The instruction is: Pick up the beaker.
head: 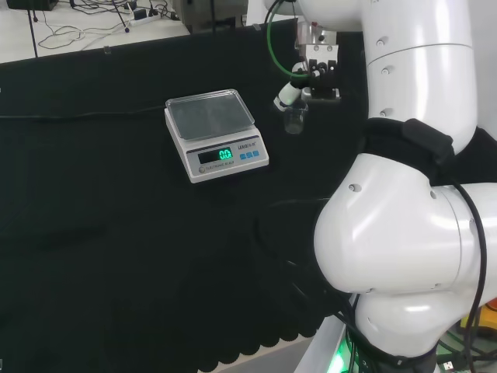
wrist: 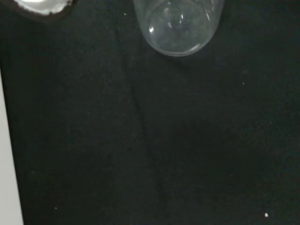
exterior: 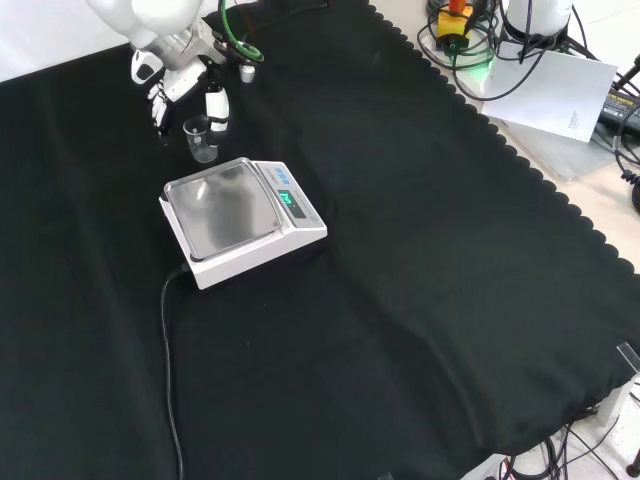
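Clear glass, the beaker (exterior: 201,139) stands upright on the black worktop (exterior: 400,260) just behind the scale (exterior: 240,218) (front view). Robot hand (exterior: 185,85) brackets it, fingers relaxed, apparently not yet clamped.

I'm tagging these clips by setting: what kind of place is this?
Probably a lab bench: a digital scale and a clear beaker on black cloth, with the robot's hand by the beaker.

A clear beaker (wrist: 178,26) stands on the black cloth (wrist: 154,150), with a blurred white part of the hand (wrist: 40,5) nearby.
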`<control>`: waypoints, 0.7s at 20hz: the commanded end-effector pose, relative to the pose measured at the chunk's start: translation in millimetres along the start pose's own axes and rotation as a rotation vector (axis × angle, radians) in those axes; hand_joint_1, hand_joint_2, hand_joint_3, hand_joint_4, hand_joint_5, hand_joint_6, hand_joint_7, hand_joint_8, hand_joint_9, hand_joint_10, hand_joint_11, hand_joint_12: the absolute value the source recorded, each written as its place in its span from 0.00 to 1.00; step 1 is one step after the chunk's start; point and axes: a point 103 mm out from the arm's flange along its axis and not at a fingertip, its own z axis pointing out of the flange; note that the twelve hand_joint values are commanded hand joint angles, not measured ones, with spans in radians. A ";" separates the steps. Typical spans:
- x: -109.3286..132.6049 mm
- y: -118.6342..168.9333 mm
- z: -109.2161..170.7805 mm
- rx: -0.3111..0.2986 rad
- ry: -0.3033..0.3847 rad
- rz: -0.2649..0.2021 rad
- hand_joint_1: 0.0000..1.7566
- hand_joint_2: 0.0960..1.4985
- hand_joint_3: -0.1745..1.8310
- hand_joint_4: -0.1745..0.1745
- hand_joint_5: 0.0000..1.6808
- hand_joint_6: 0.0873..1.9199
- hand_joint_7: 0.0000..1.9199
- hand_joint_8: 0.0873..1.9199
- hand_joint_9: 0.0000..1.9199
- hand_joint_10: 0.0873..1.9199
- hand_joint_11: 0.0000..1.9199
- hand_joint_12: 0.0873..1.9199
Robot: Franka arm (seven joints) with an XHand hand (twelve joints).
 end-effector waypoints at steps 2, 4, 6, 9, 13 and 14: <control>-22.5 -0.2 1.7 -0.010 0.010 -0.063 0.46 0.42 0.29 0.41 0.29 0.24 0.17 0.32 0.23 0.39 0.16 0.73; -24.5 -1.3 1.2 -0.060 -0.020 -0.082 0.55 0.42 0.36 0.33 0.38 0.29 0.22 0.32 0.33 0.35 0.33 0.65; -22.5 -1.9 0.4 -0.107 -0.028 -0.103 0.63 0.43 0.41 0.14 0.46 0.32 0.28 0.34 0.46 0.29 0.53 0.51; -27.4 -2.7 5.7 -0.189 -0.020 -0.135 0.66 0.61 0.23 0.01 0.58 0.45 0.39 0.36 0.58 0.25 0.63 0.39; -15.4 -6.2 -4.7 -0.247 -0.035 -0.137 0.67 0.66 0.14 0.00 0.62 0.44 0.50 0.36 0.64 0.28 0.64 0.34; -13.1 -9.1 -8.9 -0.253 -0.045 -0.131 0.67 0.66 0.14 0.00 0.63 0.44 0.52 0.36 0.64 0.28 0.65 0.34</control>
